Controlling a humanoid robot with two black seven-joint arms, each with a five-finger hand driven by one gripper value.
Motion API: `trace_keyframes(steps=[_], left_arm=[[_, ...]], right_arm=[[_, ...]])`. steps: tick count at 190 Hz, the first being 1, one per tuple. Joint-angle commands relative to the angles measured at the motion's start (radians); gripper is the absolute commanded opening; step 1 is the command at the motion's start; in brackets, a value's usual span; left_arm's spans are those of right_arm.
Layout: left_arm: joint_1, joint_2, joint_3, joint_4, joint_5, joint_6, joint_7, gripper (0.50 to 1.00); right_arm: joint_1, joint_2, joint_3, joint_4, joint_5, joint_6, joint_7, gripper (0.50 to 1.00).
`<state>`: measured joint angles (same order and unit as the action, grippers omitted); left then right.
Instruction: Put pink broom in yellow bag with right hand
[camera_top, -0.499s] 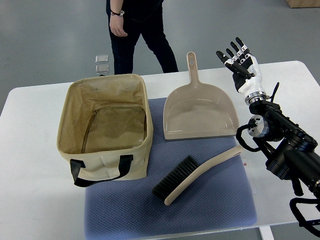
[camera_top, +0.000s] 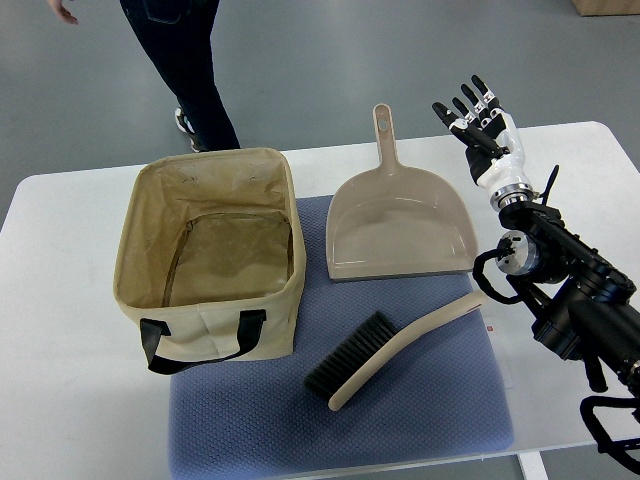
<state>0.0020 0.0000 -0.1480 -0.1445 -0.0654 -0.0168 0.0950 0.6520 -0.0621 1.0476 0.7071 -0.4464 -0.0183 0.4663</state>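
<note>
Right robot hand (camera_top: 478, 125) open, empty, at 1 o'clock; broom (camera_top: 390, 346) on mat (camera_top: 440, 410), bag (camera_top: 212, 255) at 9.

The right arm reaches in from the picture's right edge, its black jointed forearm angling up to a white wrist — the right hand (camera_top: 481, 122) raised beyond it, fingers (camera_top: 470, 98) spread and extended, holding nothing.

Bright, even overhead light; soft shadows, sharp focus.
</note>
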Motion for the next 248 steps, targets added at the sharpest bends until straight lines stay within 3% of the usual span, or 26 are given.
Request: trace_keyframes(steps=[1, 121, 177, 213, 248], left_arm=[[0.003, 0.0, -0.001, 0.0, 0.001, 0.0, 0.0, 1.0], [0.003, 0.0, -0.001, 0.006, 0.001, 0.0, 0.0, 1.0], [0.003, 0.0, -0.001, 0.006, 0.001, 0.0, 0.0, 1.0], [0.003, 0.0, -0.001, 0.006, 0.001, 0.0, 0.0, 1.0], [0.003, 0.0, -0.001, 0.006, 0.001, 0.0, 0.0, 1.0]], right_arm=[[0.003, -0.001, 0.0, -0.001, 0.0, 0.0, 0.0, 0.93], [0.135, -0.082, -0.055, -0.001, -0.015, -0.026, -0.014, 0.93], [0.297, -0.194, -0.449, 0.029, -0.005, -0.127, -0.014, 0.93], [0.44, -0.308, -0.768, 0.111, -0.025, -0.114, -0.014, 0.93], [0.563, -0.426, -0.968, 0.276, -0.175, -0.058, -0.011, 0.93]])
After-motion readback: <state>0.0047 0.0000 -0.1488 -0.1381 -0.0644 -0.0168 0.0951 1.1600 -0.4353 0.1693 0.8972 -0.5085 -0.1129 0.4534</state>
